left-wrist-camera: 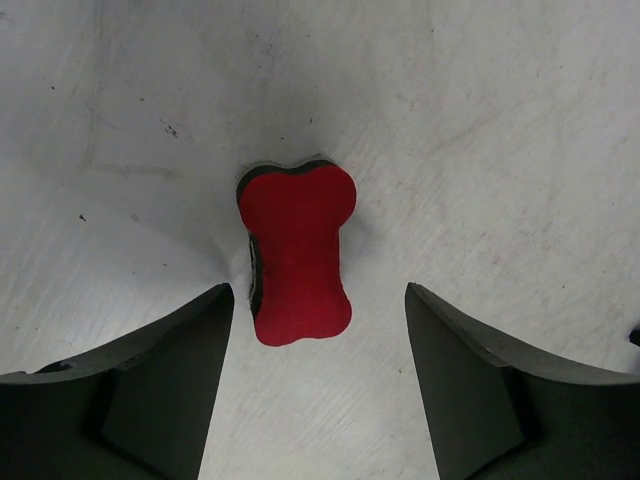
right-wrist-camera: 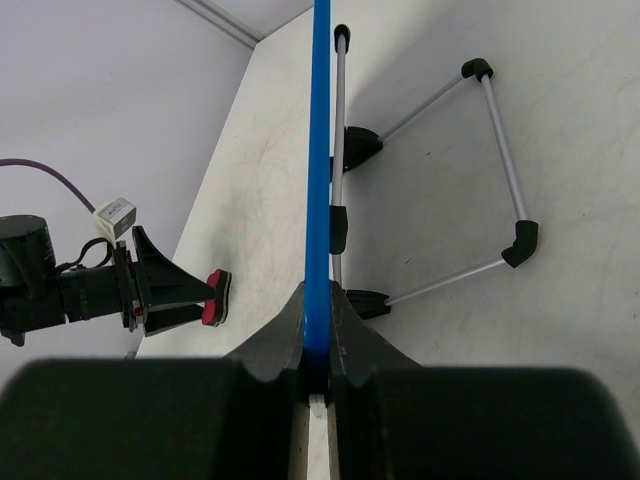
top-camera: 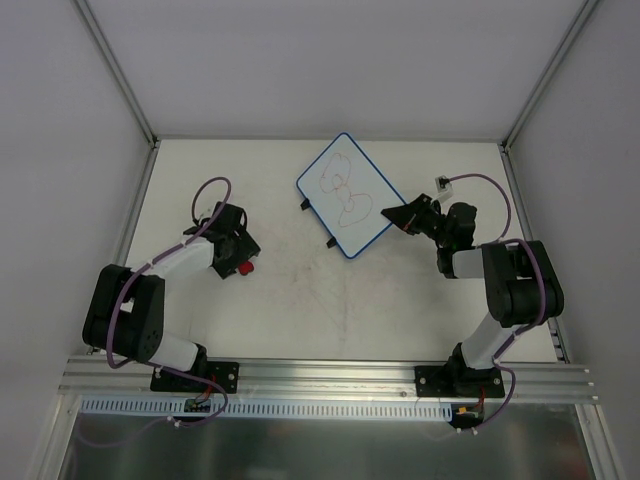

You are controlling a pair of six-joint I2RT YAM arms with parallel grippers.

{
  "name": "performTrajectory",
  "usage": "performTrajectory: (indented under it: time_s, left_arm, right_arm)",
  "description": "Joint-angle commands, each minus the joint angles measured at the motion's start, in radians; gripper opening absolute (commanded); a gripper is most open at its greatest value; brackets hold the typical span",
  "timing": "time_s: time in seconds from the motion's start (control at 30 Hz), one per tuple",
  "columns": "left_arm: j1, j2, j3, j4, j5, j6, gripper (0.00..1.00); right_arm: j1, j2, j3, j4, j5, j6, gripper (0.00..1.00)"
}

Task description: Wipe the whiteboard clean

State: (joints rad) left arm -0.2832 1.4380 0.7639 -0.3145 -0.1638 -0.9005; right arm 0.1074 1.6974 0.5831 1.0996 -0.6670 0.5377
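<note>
blue edge of the whiteboard (top-camera: 349,194) clamped in right end effector (right-wrist-camera: 317,372), left end effector (left-wrist-camera: 318,290) apart around red eraser (left-wrist-camera: 298,250)

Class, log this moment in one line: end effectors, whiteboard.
left end effector: open, straddling red eraser | right end effector: shut on whiteboard rim | whiteboard: scribbles unerased

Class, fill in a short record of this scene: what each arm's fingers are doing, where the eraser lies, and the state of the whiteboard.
Whiteboard: tilted, with a wire stand behind it
Scribbles: reddish loops on the board's face, not yet erased
Right fingers: shut on the whiteboard's blue rim
Eraser: red, lying on the table, not held
Left fingers: open, one on each side of the eraser
</note>
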Motion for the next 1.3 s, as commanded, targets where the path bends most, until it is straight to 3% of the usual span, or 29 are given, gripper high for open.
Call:
performTrajectory:
  time_s: [0.0, 0.07, 0.23, 0.33, 0.43, 0.47, 0.5, 0.67, 0.8, 1.1, 1.27]
  left_arm:
    - [0.047, 0.027, 0.034, -0.032, 0.01, -0.006, 0.7]
    - [0.056, 0.03, 0.04, -0.032, 0.012, 0.0, 0.69]
    - [0.059, 0.079, 0.066, -0.034, 0.035, 0.017, 0.55]
    - [0.064, 0.107, 0.081, -0.035, 0.047, 0.028, 0.55]
    - [0.064, 0.111, 0.084, -0.035, 0.05, 0.032, 0.42]
    - [0.064, 0.113, 0.083, -0.034, 0.052, 0.032, 0.31]
    - [0.064, 0.111, 0.081, -0.035, 0.052, 0.032, 0.26]
    - [0.065, 0.116, 0.075, -0.034, 0.067, 0.028, 0.24]
    - [0.064, 0.098, 0.069, -0.032, 0.061, 0.029, 0.13]
    - [0.061, -0.047, 0.107, 0.003, 0.125, 0.133, 0.17]
    - [0.059, -0.116, 0.129, 0.162, 0.295, 0.267, 0.23]
  right_arm:
    - [0.017, 0.015, 0.001, 0.086, -0.097, 0.036, 0.0]
    - [0.018, 0.016, 0.001, 0.086, -0.095, 0.038, 0.0]
    - [0.018, 0.019, 0.0, 0.095, -0.095, 0.045, 0.0]
    - [0.017, 0.018, -0.002, 0.103, -0.097, 0.047, 0.0]
    - [0.017, 0.018, -0.006, 0.103, -0.097, 0.048, 0.0]
    - [0.017, 0.018, -0.005, 0.103, -0.097, 0.045, 0.0]
    - [0.018, 0.019, -0.003, 0.103, -0.097, 0.047, 0.0]
    - [0.017, 0.007, -0.014, 0.12, -0.091, 0.05, 0.0]
    - [0.018, 0.014, -0.011, 0.117, -0.092, 0.048, 0.0]
    - [0.023, 0.024, -0.002, 0.117, -0.105, 0.047, 0.0]
    - [0.029, 0.03, 0.006, 0.114, -0.102, 0.038, 0.0]
